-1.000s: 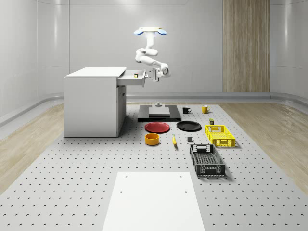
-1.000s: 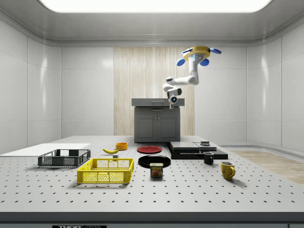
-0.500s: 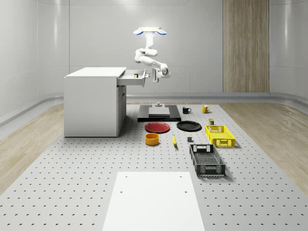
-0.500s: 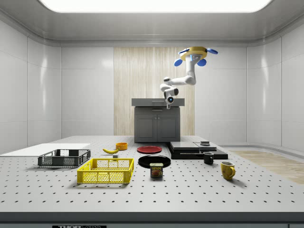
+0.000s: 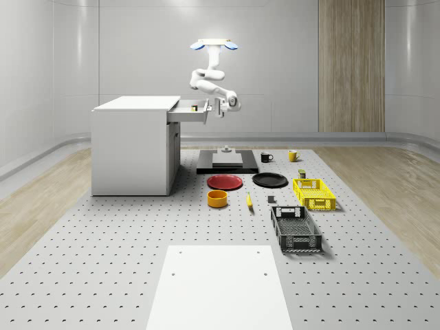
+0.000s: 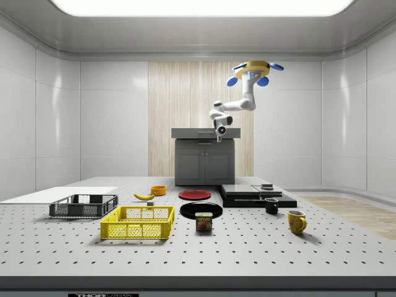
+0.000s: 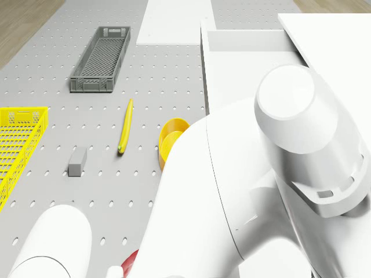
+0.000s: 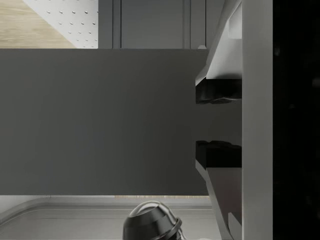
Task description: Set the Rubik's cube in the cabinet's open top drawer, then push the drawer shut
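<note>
The Rubik's cube [image 5: 194, 107] lies inside the open top drawer [image 5: 191, 113] of the white cabinet [image 5: 133, 146]. The drone [image 5: 215, 45] hovers above the floor to the whole-scene view's right of the drawer. Its arm bends down so that my gripper [image 5: 218, 107] hangs just off the drawer front. In the wrist view the gripper [image 8: 217, 121] faces the dark drawer panel [image 8: 100, 120], partly open, with nothing between its fingers. The side view places the gripper [image 6: 219, 137] in front of the cabinet [image 6: 204, 154] at drawer height.
On the perforated floor lie a red plate [image 5: 225, 181], black plate [image 5: 269, 179], yellow bowl [image 5: 217, 199], banana [image 5: 249, 201], yellow crate [image 5: 313, 193] and grey crate [image 5: 295, 228]. A black platform [image 5: 227, 162] and two mugs [image 5: 266, 157] stand behind them.
Drone and gripper have shifted a little toward the drawer front, leftward in both the whole-scene and side views.
</note>
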`<state>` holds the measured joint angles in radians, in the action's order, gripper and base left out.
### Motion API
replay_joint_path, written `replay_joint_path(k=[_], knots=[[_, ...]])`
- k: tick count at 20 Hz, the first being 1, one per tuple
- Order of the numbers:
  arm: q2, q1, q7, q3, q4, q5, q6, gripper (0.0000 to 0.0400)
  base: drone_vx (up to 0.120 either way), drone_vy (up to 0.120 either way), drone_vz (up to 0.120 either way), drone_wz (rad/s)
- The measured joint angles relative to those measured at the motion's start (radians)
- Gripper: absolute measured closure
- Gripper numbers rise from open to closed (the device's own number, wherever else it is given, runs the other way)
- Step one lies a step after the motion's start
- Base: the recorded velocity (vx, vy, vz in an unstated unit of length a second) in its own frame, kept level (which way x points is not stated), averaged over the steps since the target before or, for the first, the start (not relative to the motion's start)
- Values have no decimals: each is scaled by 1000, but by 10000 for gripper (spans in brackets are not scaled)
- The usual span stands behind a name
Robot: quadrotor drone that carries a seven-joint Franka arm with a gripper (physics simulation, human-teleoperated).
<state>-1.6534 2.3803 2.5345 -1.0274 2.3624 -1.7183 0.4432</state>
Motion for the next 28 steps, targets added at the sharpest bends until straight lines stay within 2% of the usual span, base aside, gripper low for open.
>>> replay_joint_path(k=[11, 19, 22, 28], knots=[[-19, -158, -104, 29, 94, -189, -8, 294, 0, 0, 0, 0], [-29, -286, -252, 53, 157, -378, -12, 295, 0, 0, 0, 0], [-34, -334, -277, 66, 179, -450, -8, 295, 0, 0, 0, 0], [-38, -429, -413, 87, 215, -612, 0, 295, 0, 0, 0, 0]])
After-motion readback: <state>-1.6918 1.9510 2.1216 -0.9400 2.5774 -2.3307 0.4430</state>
